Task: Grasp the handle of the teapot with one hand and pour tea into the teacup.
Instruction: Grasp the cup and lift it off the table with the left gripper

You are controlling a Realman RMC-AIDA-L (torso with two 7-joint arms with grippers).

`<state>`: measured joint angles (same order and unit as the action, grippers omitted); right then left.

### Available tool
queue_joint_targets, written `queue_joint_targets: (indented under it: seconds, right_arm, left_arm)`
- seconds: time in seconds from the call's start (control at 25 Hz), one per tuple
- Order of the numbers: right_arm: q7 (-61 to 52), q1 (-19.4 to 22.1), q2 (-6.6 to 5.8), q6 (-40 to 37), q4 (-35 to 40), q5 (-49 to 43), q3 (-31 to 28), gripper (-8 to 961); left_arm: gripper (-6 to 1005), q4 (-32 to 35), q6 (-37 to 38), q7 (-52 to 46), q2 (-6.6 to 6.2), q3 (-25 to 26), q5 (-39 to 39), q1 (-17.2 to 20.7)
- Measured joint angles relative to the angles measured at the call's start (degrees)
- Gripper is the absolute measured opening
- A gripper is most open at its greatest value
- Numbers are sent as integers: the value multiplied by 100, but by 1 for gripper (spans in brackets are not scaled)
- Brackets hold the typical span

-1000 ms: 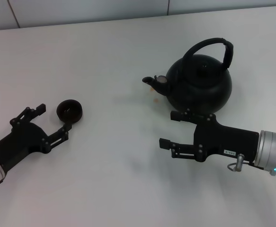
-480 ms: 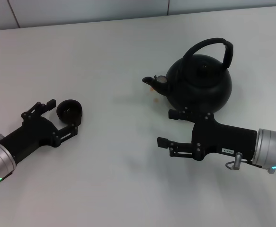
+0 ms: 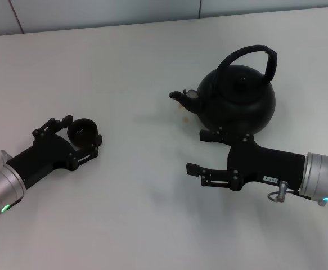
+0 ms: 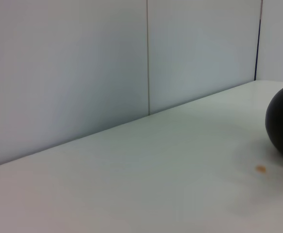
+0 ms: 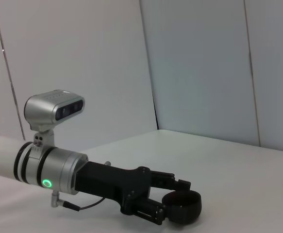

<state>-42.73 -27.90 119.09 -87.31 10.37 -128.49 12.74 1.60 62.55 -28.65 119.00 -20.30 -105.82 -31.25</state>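
- Head view: the teapot (image 3: 238, 100) stands on the desk (image 3: 135, 67), its handle (image 3: 252, 57) arching overhead, just beyond the right hand (image 3: 205, 152), whose fingers are spread and empty.
- The left hand (image 3: 80, 137), fingers apart, brackets the teacup (image 3: 84, 131), well left of the spout.

A white table (image 3: 124, 50) fills nearly the whole head view. Pale grey wall panels (image 3: 96, 11) run along the top edge, split by thin dark seams. Light is soft and even.
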Motion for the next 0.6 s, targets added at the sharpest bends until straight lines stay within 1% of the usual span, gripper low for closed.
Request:
queue_joint_targets:
  seconds: [0.6]
  right_arm:
    - [0, 4, 0, -23, -5, 0, 0, 832]
  left_arm:
    - [757, -28, -204, 0, 7, -2, 0, -77]
